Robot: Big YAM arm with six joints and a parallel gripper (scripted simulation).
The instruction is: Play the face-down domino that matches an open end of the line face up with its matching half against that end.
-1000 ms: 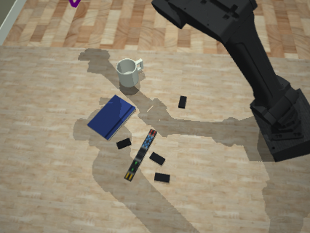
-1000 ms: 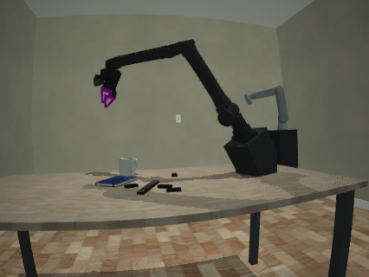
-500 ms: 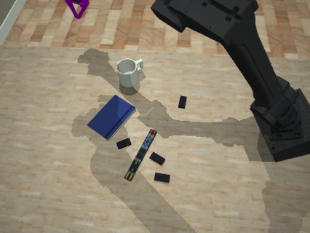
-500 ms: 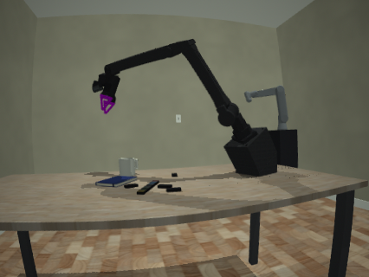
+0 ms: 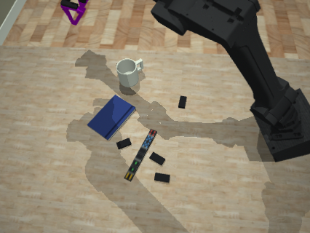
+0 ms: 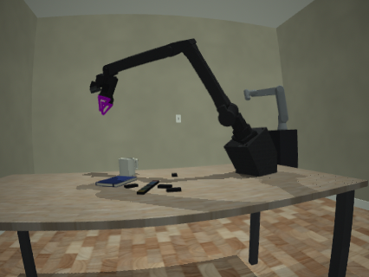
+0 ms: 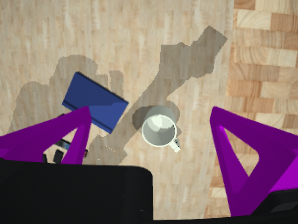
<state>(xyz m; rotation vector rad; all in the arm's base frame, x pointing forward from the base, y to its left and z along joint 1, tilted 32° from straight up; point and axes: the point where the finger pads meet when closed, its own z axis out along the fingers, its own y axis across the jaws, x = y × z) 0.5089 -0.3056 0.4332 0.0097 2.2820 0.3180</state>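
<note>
- Top view: line of dominoes (image 5: 140,155) lies face up on the table (image 5: 44,175), running diag. from 1 o'clock (red-marked end) to 7 o'clock (yellow-marked end); blue and green marks between.
- Four face-down dominoes, all black: one (image 5: 124,143) at 9 o'clock of the line, near the blue book (image 5: 111,116); one (image 5: 157,158) just beside the line at 3 o'clock, apart from it; one (image 5: 161,178) at 4 o'clock of the line's lower end; one (image 5: 182,102) well apart, at 1 o'clock of the line's upper end.
- Can't tell which face-down one matches; faces hidden.
- White mug (image 5: 128,72) at 12 o'clock of the book, upright, handle toward 2 o'clock.
- Gripper (image 5: 74,10) at frame's 11 o'clock, high up, seen against the floor past the table edge; only partly in view. Arm (image 5: 251,58) crosses from its base (image 5: 291,145) at 3 o'clock.
- Exterior view: gripper (image 6: 104,105) hangs high above the table (image 6: 216,208), well above the mug (image 6: 127,166), purple fingers pointing down. Line (image 6: 148,186) and loose dominoes lie flat on the table. Grey second arm (image 6: 281,104) behind the base, at 3 o'clock.
- Wrist view: purple fingers spread wide, nothing between them. Mug (image 7: 160,131) seen from above in the gap, book (image 7: 96,99) at its 10 o'clock. Dominoes mostly hidden behind the finger at 9 o'clock.
</note>
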